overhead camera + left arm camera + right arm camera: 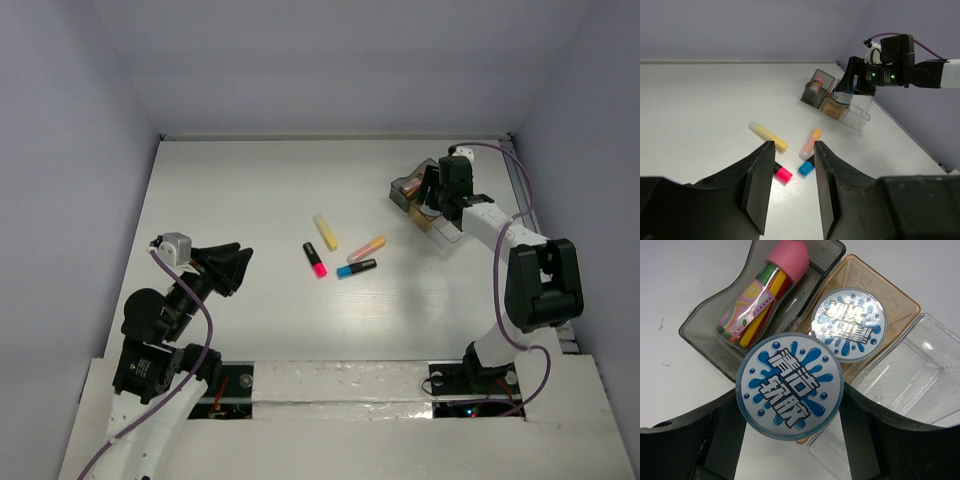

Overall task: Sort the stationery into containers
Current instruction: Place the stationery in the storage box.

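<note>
My right gripper (790, 396) is shut on a round blue-white tub (789, 382), held just above the joined containers (412, 197). A second tub (848, 324) lies in the amber tray (900, 302). The pink-capped bottle of coloured sticks lies in the smoky grey tray (700, 332). The clear tray (905, 375) holds nothing. Mid-table lie the yellow (326, 231), orange (366, 247), pink-black (315, 259) and blue-black (356, 268) highlighters. My left gripper (794, 146) hovers open short of them with nothing between its fingers.
The containers stand at the table's far right, close to the right wall (590, 120). In the top view my left gripper (243, 268) sits left of the highlighters. A raised white ledge (340, 380) runs along the near edge by the arm bases.
</note>
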You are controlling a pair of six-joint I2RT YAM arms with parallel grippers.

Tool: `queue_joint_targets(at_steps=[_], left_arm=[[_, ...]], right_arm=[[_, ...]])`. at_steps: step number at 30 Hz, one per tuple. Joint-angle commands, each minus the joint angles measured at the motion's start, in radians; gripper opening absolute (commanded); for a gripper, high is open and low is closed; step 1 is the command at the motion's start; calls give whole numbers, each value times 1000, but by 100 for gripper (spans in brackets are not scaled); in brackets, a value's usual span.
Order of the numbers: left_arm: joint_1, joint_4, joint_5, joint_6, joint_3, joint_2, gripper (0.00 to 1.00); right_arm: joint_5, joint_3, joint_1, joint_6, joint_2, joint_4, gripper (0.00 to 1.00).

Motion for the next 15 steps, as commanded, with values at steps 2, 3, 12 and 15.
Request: queue_joint_targets(at_steps=[2,3,12,15], left_arm=[[-4,50,6,2,4,5,34],[-4,50,6,0,4,5,34],[-4,52,8,0,4,2,34],[-4,52,8,2,4,5,34]], right_arm=[[-8,45,-4,-7,-22,92,34],[-11,40,-4,-7,-28,122,34],[6,-64,-4,-2,-123,235,34],[12,-62,-4,-10,-110,242,34]])
